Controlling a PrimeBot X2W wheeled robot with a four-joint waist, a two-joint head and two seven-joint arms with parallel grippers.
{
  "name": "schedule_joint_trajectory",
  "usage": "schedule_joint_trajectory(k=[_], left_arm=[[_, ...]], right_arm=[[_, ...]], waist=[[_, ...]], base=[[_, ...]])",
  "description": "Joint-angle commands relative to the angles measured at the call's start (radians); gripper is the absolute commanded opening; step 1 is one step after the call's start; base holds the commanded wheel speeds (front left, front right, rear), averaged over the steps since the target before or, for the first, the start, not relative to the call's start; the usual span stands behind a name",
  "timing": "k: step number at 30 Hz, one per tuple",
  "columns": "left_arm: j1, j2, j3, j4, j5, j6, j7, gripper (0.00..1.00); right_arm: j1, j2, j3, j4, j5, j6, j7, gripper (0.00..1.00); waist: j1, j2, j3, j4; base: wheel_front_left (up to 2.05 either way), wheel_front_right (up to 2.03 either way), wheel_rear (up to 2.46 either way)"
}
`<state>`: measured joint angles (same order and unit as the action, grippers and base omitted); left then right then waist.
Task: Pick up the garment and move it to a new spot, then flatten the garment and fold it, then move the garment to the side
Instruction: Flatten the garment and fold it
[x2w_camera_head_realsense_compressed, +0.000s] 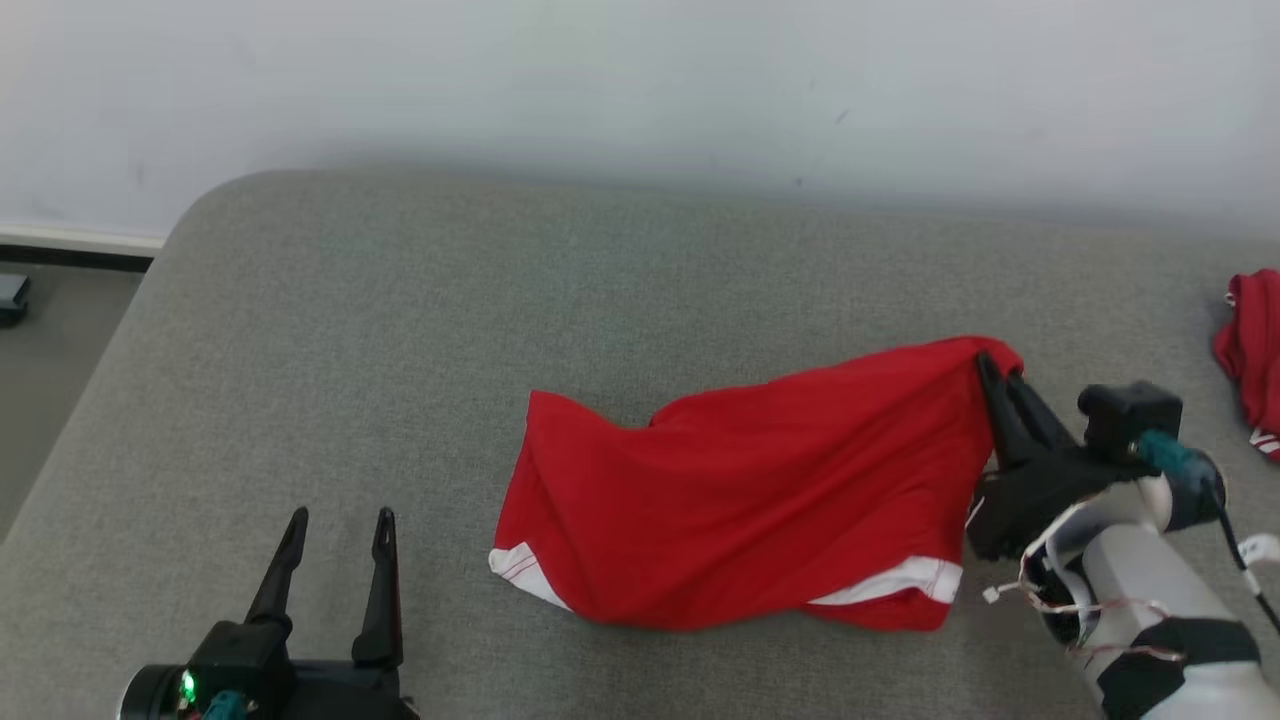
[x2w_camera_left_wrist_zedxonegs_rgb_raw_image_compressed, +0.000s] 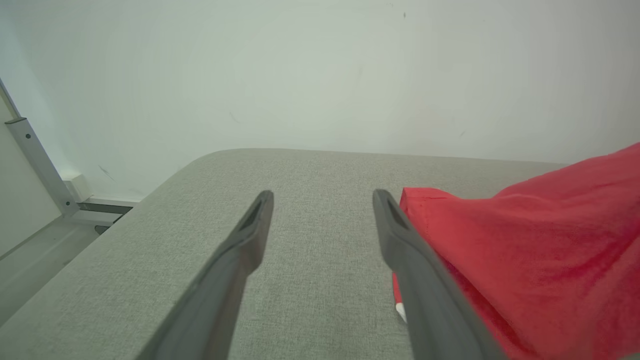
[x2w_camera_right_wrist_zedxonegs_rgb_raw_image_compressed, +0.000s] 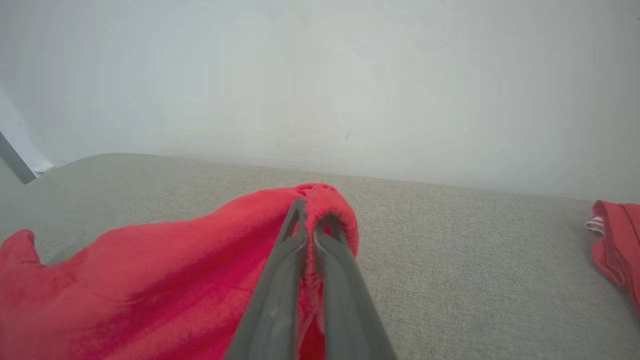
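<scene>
On grey woven upholstery, centre toward 4 o'clock: garment, red, smooth knit, a rumpled trapezoid; the head view gives white bands at its hem corners.
Right gripper, two dark tapered fingers, clamped on the garment's 2 o'clock corner, cloth drawn up into a peak. The right wrist view gives the pinch close, fabric bunched over the fingertips.
Left gripper, 7 o'clock, fingers spread, holding nothing, near the garment's 9 o'clock edge.
Second red cloth, crumpled, 3 o'clock edge.
Left wrist view adds a pale metal rail at 9 o'clock.
</scene>
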<state>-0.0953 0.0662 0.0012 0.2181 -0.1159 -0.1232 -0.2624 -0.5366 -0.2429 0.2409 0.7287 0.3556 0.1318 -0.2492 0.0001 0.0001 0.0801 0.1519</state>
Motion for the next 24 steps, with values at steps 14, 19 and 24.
schedule_joint_trajectory(k=[14,19,24], left_arm=[[-0.043,-0.010,-0.024,0.040,-0.001,-0.006,-0.003,1.00],[-0.020,-0.009,-0.013,0.045,0.004,-0.007,-0.003,1.00],[0.003,-0.004,0.001,0.045,0.005,-0.008,-0.003,1.00]], right_arm=[[-0.109,0.006,0.050,0.255,0.040,-0.002,-0.002,1.00],[-0.033,0.013,0.064,0.212,0.080,-0.002,-0.015,1.00],[0.078,-0.001,0.043,0.094,0.106,-0.002,-0.016,1.00]], waist=[[-0.0001,-0.0001,0.026,0.009],[-0.0001,-0.0001,-0.009,-0.021],[-0.0001,-0.0001,-0.036,-0.051]], base=[[0.00,0.00,0.00],[0.00,0.00,0.00],[0.00,0.00,0.00]])
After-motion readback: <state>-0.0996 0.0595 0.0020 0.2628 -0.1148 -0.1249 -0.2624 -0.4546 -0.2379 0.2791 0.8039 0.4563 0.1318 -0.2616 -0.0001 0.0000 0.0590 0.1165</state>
